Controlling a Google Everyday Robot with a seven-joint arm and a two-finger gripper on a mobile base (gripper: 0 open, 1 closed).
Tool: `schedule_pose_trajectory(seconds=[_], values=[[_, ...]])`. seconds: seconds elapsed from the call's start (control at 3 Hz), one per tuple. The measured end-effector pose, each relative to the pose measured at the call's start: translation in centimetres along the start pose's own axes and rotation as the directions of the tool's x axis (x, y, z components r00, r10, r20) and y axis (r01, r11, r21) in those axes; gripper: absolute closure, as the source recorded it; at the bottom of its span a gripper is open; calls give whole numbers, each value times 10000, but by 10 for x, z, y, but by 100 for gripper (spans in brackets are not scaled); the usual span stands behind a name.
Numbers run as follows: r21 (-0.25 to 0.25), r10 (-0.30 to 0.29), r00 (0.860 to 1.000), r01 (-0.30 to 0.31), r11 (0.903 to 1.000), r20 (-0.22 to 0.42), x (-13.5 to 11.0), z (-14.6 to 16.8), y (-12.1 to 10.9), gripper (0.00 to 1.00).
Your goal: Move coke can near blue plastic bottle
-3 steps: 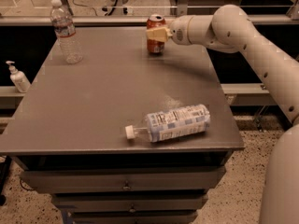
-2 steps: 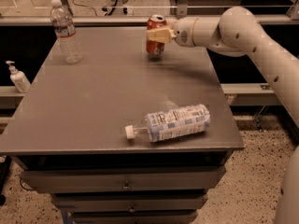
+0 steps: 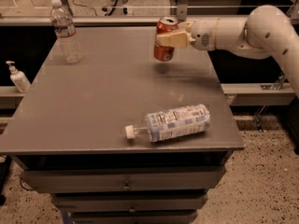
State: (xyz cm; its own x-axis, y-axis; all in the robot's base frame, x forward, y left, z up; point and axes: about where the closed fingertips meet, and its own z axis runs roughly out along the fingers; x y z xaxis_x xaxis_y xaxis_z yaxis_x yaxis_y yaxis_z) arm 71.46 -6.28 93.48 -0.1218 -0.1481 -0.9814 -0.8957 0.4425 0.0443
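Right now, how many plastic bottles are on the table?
2. The clear water bottle stands upright at the far-left corner; the blue plastic bottle lies on its side near the front edge. The gripper holds the coke can above the far side.

Table (image 3: 93, 101): blue plastic bottle (image 3: 176, 122), water bottle (image 3: 66, 32)

Clear water bottle (image 3: 65, 31) standing upright at the bench's (image 3: 93, 106) far-left corner; small pump dispenser (image 3: 17, 77) sitting off the left edge on a lower ledge. Closed drawers (image 3: 124, 181) stacking under the bench front, speckled floor (image 3: 266, 171) showing at right. Tool (image 3: 166, 38) hanging above the far-right part, well apart from the water bottle.
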Motion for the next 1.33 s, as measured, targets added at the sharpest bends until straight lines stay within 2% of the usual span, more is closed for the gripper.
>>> schedule_pose_trajectory(seconds=[0.33, 0.67, 1.33], values=[[-993, -297, 9994, 280, 9947, -160, 10, -36, 32, 100], [-1972, -389, 9989, 331, 9798, -256, 22, -65, 55, 100], [-3518, -572, 9973, 375, 9353, -457, 41, -108, 75, 100]])
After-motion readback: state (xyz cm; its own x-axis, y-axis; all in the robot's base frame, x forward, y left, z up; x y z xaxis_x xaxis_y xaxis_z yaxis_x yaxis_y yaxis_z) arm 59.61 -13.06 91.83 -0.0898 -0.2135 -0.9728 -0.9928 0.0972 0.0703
